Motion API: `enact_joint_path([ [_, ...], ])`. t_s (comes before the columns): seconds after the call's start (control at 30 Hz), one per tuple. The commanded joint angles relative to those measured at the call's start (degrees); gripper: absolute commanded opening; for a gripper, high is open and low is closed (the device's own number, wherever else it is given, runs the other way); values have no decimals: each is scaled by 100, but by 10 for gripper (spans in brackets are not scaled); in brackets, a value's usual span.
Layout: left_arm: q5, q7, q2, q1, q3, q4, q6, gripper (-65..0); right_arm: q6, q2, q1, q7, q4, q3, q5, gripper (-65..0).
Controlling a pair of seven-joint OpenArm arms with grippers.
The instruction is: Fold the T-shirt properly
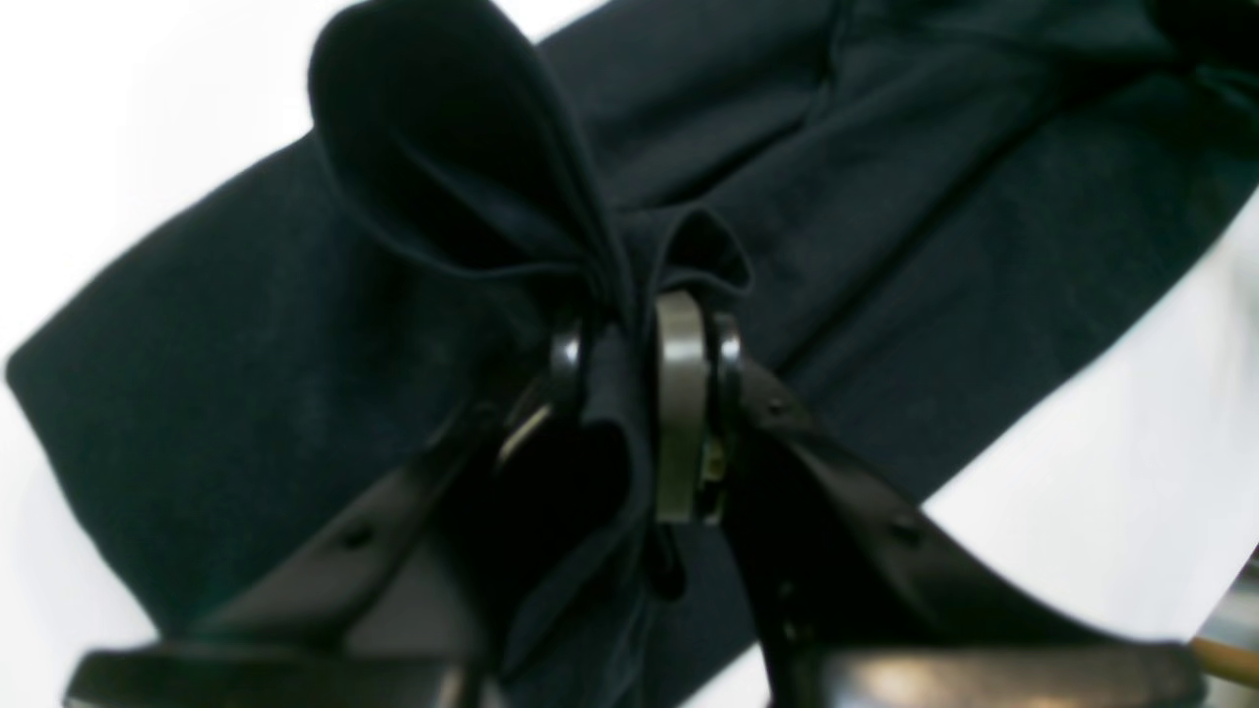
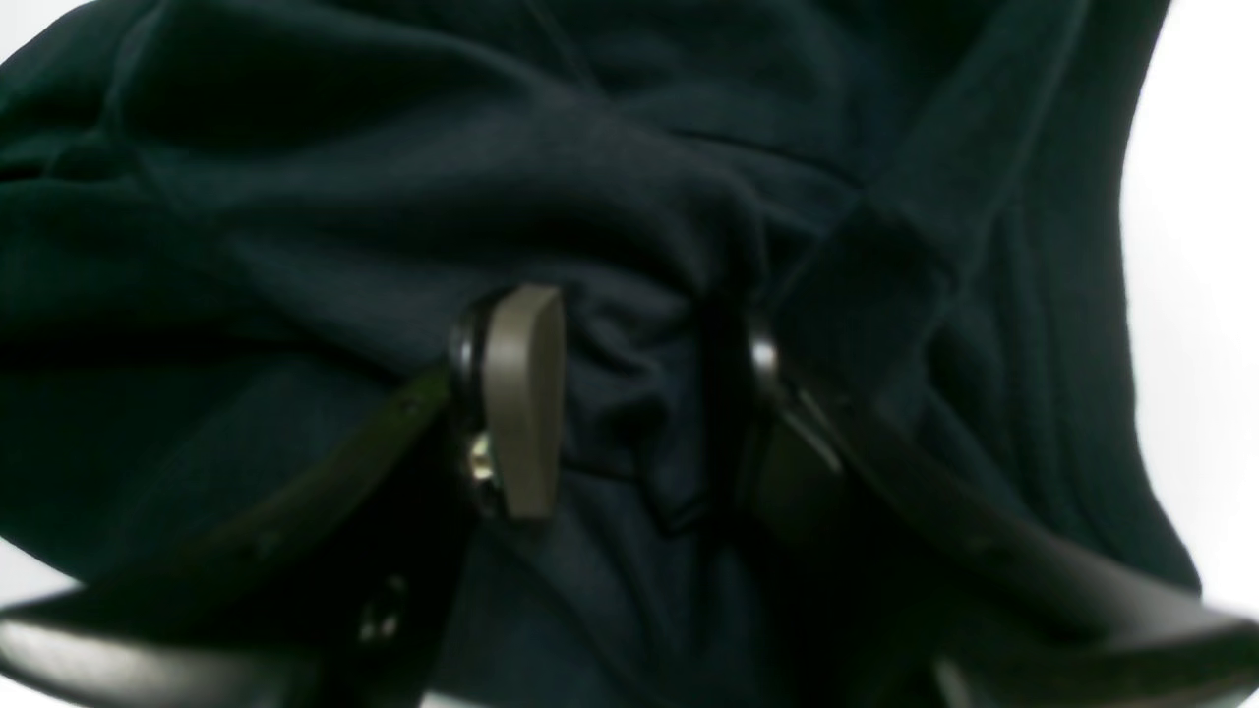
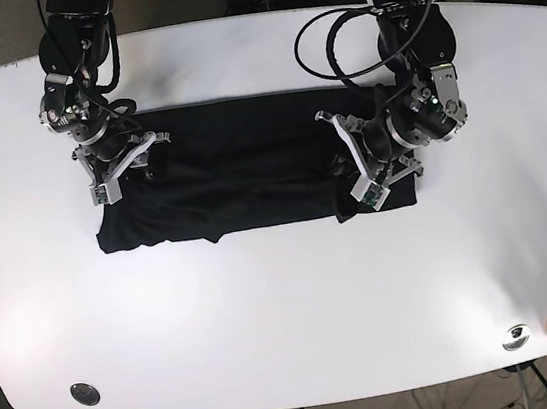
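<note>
**Only the left gripper pinching the dark shirt**

A black T-shirt [image 3: 240,179] lies as a long folded band across the middle of a white table [image 3: 287,304]. The base view shows both arms bent down over its two ends, but not how the jaws stand.

The wrist views fill that in. The left gripper [image 1: 629,393] is clenched on a raised fold of cloth that loops up above its tips, with the rest of the shirt flat on the table behind. The right gripper [image 2: 639,393] has bunched cloth between its jaws, which stand further apart; fabric fills nearly the whole view.
</note>
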Motion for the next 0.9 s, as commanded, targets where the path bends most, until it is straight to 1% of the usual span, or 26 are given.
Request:
enact_joint_path([
  [0.0, -136, -281, -28, -153, 266, -35, -8, -572, -2, 1, 16, -158, 36, -7, 11, -419],
  [0.03, -136, -281, -28, -153, 327, -70, -8, -561, -2, 1, 16, -158, 36, -7, 11, -419],
  [0.07, -136, -281, -28, -162, 397, -105, -8, -536, -2, 1, 16, -158, 36, -7, 11, -419],
  [0.1, -136, -281, -28, -162, 459, -123, 93, -492, -2, 1, 16, -158, 36, -7, 11, -419],
  [0.13, -136, -281, -28, -162, 468, -123, 181, -467, -2, 1, 16, -158, 45, -7, 11, -419],
  [0.3, -136, -299, 8, -180, 644, -123, 911, -300, -2, 1, 16, -158, 62, -7, 20, -419],
  [0.37, -145, -299, 8, -180, 819, -88, 1069, -264, -2, 1, 16, -167, 71, -7, 20, -419],
  [0.5, -145, -439, -28, -259, 1206, 369, 1148, -260, -2, 1, 16, -167, 71, -7, 20, -419],
  [0.63, -145, -501, -36, -250, 1224, 879, 1148, -260, -2, 1, 25, -167, 124, -7, 64, -419],
  [0.7, -145, -501, -63, -241, 1074, 1002, 1139, -260, -2, 1, 16, -167, 282, 2, 275, -419],
  [0.87, -162, -510, -344, -171, 749, 897, 1139, -260, -11, 45, -10, -193, 669, 19, 943, -419],
])
